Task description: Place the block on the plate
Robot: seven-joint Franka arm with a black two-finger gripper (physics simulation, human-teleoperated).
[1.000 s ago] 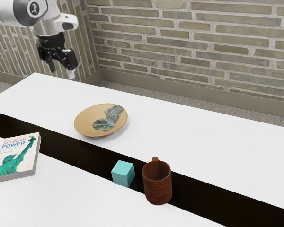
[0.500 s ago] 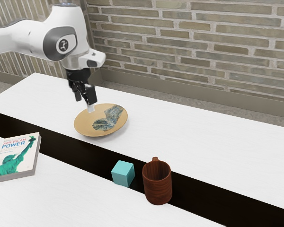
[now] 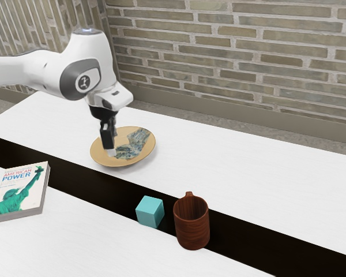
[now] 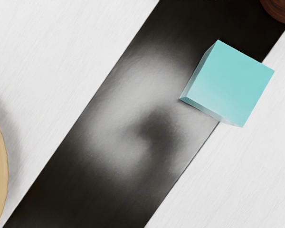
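On a white table (image 3: 248,173), a teal block (image 3: 150,211) sits beside a brown mug (image 3: 191,229), well apart from the plate (image 3: 99,148) it is meant for.
The gripper (image 3: 111,152), seen against the plate in the exterior view, is clear of the block; whether it is open or closed cannot be told. The block straddles the edge of the dark strip (image 3: 106,189), turned at an angle to it. A descent misaligned with its sides could twist it or catch a corner, while a wide approach on the mug's side risks knocking the mug.
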